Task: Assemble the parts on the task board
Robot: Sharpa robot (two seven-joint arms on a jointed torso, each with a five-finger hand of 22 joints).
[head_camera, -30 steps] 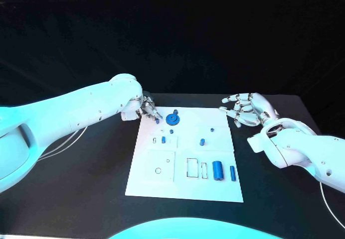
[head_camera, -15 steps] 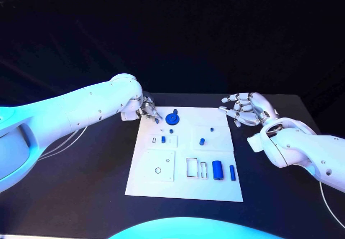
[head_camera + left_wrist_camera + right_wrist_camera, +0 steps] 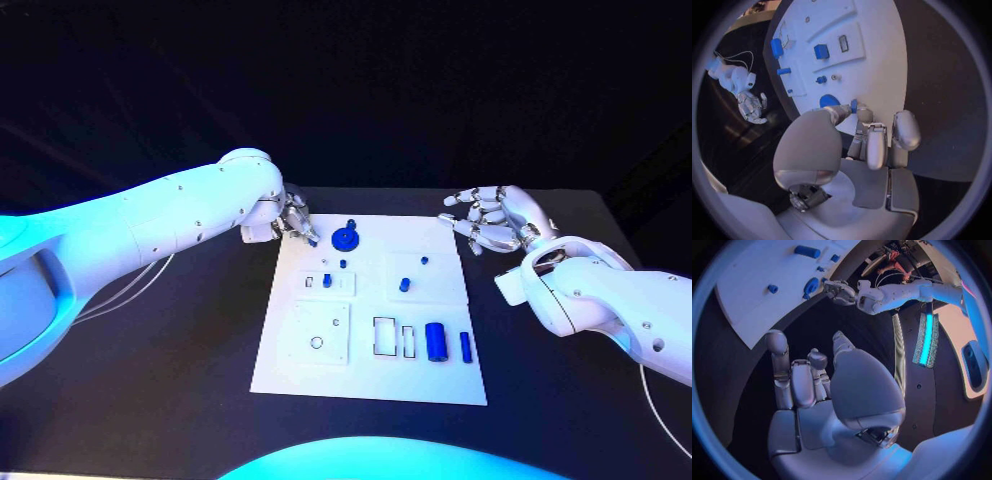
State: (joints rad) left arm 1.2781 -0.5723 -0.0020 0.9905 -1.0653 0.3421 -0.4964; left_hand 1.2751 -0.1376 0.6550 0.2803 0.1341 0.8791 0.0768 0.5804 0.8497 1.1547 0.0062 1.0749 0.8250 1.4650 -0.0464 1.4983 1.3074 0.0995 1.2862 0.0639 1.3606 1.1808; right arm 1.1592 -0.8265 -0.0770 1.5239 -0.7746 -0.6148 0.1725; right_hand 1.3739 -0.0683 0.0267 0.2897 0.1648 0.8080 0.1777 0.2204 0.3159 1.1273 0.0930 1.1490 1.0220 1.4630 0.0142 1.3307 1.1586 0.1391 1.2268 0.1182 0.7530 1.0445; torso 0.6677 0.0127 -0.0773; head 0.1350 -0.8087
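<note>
The white task board [image 3: 368, 370] lies in the middle of the black table. My left hand [image 3: 296, 220] hovers at the board's far left corner, pinching a small blue peg [image 3: 854, 105] between thumb and a fingertip, right beside a round blue knob [image 3: 346, 238]. Small blue pieces [image 3: 327, 281] stand in the board's middle. A thick blue cylinder [image 3: 436, 341] and a thinner one [image 3: 466, 346] lie near the right edge. My right hand [image 3: 490, 220] hangs just off the far right corner, its fingers loosely bent and apart, holding nothing.
Empty rectangular slots [image 3: 387, 336] and a ring-shaped hole [image 3: 316, 343] mark the board's near half. Bare black table surrounds the board on all sides. A thin white cable [image 3: 137, 280] runs along the table under my left arm.
</note>
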